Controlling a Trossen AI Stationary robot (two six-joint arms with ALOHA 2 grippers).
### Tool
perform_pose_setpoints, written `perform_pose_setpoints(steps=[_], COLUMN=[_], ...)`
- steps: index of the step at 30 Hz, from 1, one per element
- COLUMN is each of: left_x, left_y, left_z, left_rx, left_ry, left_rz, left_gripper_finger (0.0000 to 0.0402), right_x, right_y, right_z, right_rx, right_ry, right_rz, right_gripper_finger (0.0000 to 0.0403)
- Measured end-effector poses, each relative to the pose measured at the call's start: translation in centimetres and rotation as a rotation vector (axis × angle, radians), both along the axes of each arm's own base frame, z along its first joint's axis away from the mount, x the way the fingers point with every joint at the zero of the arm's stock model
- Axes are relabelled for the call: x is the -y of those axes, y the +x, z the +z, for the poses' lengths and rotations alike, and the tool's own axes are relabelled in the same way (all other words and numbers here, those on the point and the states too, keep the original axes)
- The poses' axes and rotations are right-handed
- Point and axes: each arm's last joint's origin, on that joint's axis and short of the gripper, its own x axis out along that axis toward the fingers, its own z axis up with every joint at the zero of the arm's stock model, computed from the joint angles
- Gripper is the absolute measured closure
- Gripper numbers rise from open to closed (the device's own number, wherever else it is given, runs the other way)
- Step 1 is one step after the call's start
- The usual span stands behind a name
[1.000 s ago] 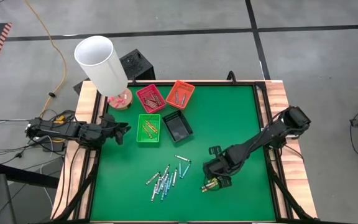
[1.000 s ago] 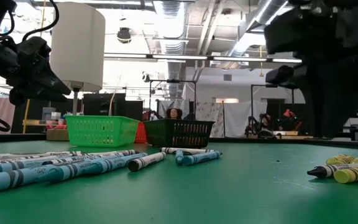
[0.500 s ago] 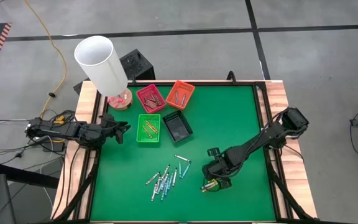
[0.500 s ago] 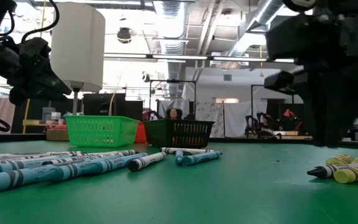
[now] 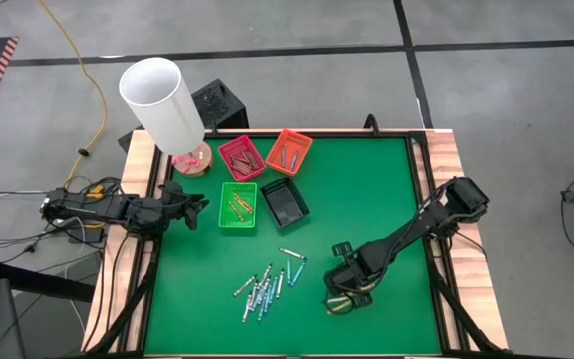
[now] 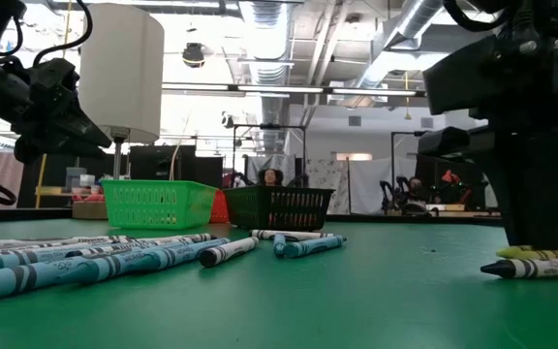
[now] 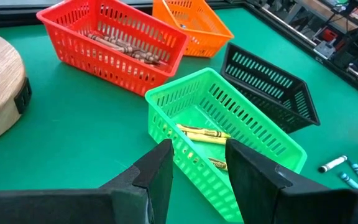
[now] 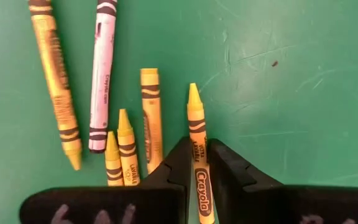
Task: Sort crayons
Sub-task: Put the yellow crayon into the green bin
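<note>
Several yellow crayons (image 8: 149,112) and one white crayon (image 8: 101,81) lie flat on the green mat at the near right. My right gripper (image 5: 342,297) points down over them, open a little, its fingertips (image 8: 199,149) astride one yellow crayon (image 8: 196,118). Blue and white crayons (image 5: 265,289) lie loose near the middle front. The red (image 5: 241,157), orange (image 5: 288,151), green (image 5: 238,206) and black (image 5: 284,201) trays stand at the far left. My left gripper (image 7: 199,152) waits open at the left edge, aimed at the green tray. My right gripper comes from above, pointing down, one finger (image 8: 176,165) on each long side of the yellow crayon's blunt half (image 8: 197,138), so the fingers lie across it. I cannot tell whether they touch it. The crayon lies flat on the mat.
A lamp with a white shade (image 5: 162,100) on a wooden base (image 5: 192,160) stands at the far left corner. The green tray holds yellow crayons (image 7: 202,133); the red tray holds brownish ones (image 7: 120,46). The mat's wooden border (image 5: 456,179) rings it.
My right gripper has sunk toward the yellow crayons at the near right. In the low view its fingers now reach down to them and hide some that showed before. The crayons have stayed where they lay.
</note>
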Motion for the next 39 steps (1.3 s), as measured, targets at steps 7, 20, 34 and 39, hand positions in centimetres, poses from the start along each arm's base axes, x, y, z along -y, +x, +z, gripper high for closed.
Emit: perform_pose_setpoints(steps=[7, 20, 34, 39], left_x=[0.0, -0.1, -0.1, -0.1], left_y=[0.0, 0.0, 0.0, 0.0], left_z=[0.0, 0.0, 0.0, 0.0], left_rx=[0.001, -0.002, -0.001, 0.000], left_ry=[0.002, 0.021, 0.019, 0.018], left_rz=[0.007, 0.030, 0.029, 0.029], left_gripper_finger=[0.0265, 0.0265, 0.0265, 0.0265], right_x=[0.7, 1.5, 1.5, 1.6], right_y=[0.3, 0.7, 1.6, 1.9], right_z=[0.0, 0.0, 0.8, 1.1], right_rx=[0.018, 0.026, 0.111, 0.122], right_ry=[-0.037, -0.021, -0.065, -0.056], right_rz=[-0.082, -0.249, -0.295, -0.300], right_gripper_finger=[0.0344, 0.0396, 0.0400, 0.0400])
